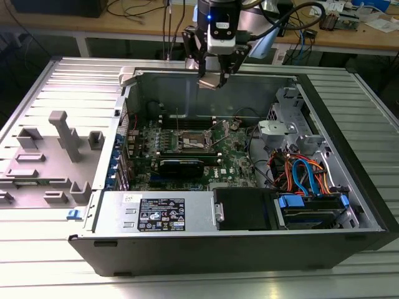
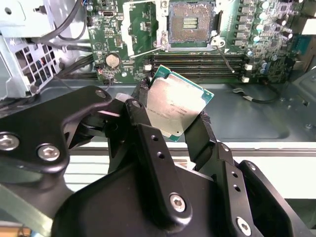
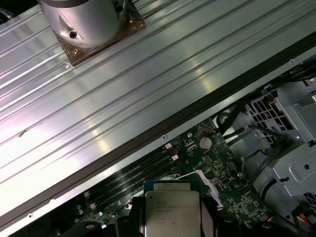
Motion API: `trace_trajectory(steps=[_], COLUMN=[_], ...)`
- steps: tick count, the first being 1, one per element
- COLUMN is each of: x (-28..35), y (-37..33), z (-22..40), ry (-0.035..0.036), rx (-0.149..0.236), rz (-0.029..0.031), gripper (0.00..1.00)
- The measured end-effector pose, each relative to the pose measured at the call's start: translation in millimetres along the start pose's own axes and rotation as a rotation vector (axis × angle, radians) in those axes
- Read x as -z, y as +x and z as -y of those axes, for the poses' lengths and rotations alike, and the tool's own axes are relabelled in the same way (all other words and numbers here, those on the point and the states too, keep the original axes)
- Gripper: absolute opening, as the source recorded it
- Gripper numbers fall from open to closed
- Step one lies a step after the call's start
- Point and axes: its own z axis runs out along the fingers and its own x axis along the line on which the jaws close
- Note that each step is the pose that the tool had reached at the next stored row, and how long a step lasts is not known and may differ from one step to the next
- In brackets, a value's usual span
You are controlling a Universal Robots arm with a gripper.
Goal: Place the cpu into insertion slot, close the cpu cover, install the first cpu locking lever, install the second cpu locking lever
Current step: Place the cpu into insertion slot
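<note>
Because the cpu [image 2: 177, 104] is a thin, stiff plate with a smooth metal lid, I judge it light but apt to slip. Its contact face and the pin field it must meet are probably easily damaged. The safe hold is on its outer edges, and that is the hold it has now. The jaws of the gripper [image 1: 213, 80] pinch it across two opposite sides, leaving the lid and the underside free.

The chip is well apart from the insertion slot [image 2: 190, 24], held high above it and out past the memory slots [image 2: 197, 64] that run alongside the socket.

The second wrist view gives the grip itself. The chip sits tilted between the black jaws with its green border showing, and beyond it the slot lies bare, its dark pin field uncovered. What looks like the cpu cover [image 2: 139, 29] stands swung up just beside the slot.

The first wrist view gives the lid nearly face-on, which helps in judging its squareness in the grip.

The exterior view adds height. The gripper hangs above the open computer case [image 1: 206, 246], clear of the slot and of the board around it.
</note>
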Motion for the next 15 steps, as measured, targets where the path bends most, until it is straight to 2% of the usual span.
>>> trace_trajectory(steps=[5,8,15], x=[-1.0,-1.1,-3.4], y=[0.4,1.7,-1.9], z=[0.6,2.9,9.0], ry=[-0.0006,-0.0007,-0.0008], rx=[-0.036,-0.036,-0.037], rz=[0.0032,0.0032,0.0033], gripper=[0.54,0.54,0.54])
